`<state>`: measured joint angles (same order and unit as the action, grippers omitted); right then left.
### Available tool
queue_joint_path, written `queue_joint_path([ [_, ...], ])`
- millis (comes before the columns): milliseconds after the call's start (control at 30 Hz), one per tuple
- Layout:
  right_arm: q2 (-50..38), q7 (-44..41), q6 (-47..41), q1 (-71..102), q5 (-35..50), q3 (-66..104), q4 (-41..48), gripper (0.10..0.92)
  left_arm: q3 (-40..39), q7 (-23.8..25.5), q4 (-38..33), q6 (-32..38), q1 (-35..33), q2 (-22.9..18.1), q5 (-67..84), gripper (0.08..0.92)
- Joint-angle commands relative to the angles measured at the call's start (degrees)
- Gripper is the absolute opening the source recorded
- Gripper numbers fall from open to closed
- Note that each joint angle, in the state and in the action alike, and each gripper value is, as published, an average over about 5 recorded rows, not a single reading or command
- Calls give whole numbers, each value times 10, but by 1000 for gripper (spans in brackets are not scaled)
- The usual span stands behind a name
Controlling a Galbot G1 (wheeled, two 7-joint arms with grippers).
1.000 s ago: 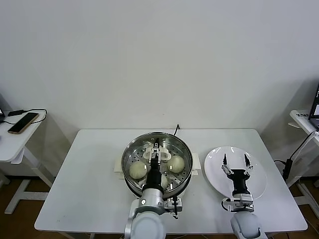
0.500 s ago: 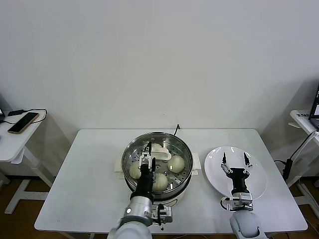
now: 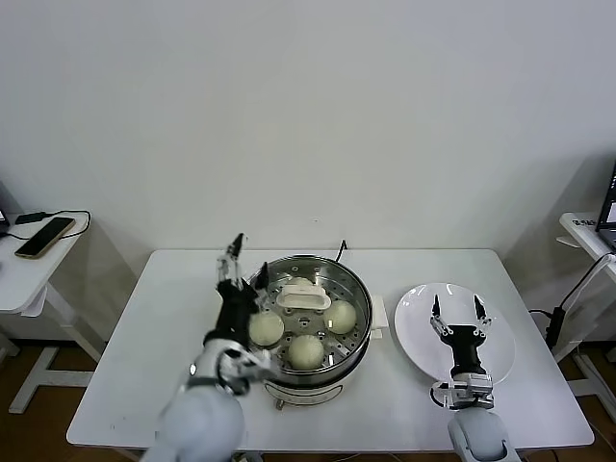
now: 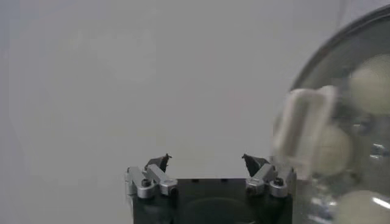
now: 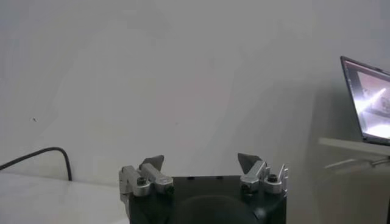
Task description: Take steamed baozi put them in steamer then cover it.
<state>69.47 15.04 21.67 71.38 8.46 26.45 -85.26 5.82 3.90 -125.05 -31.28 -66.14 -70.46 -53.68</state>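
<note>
Now left end effector (image 3: 247,266) wide, empty, beside steamer (image 3: 306,361); glass lid (image 3: 304,297) on it, four baozi (image 3: 267,329) inside, one half-hidden under handle. Right end effector (image 3: 457,307) wide over plate (image 3: 412,337).

one steamer (image 3: 358,332) sits on one white table (image 3: 144,375). inside it are four steamed baozi (image 3: 267,328), (image 3: 306,351), (image 3: 340,316), (image 3: 300,284), the last mostly hidden behind a white handle. one clear glass lid (image 3: 304,297) with that single white handle covers the pot. one white plate (image 3: 500,361) lies beside it. two grippers are in view: the left gripper (image 3: 246,262) and the right gripper (image 3: 456,308), each with two fingers spread apart. one phone (image 3: 43,237) lies on a side table.
</note>
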Motion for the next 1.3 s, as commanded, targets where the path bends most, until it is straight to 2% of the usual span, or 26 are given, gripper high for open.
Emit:
queue_joint_path([
  [33,-17,-23,-57,16,108,-24,-51,823,204,-124,255,301,43,5,499,823],
  [167,-23,-50,-65,33,133,-16,-66,823,236,-84,303,350,28,11,574,823],
  [433,-29,-90,-42,56,168,-5,-67,823,261,-37,331,417,-4,5,612,823],
  [700,-30,-91,-40,65,165,-3,-69,823,264,-22,321,423,-34,-6,611,823],
  [1300,-25,-90,-45,77,155,5,-80,823,273,-21,290,428,-81,-12,604,823],
])
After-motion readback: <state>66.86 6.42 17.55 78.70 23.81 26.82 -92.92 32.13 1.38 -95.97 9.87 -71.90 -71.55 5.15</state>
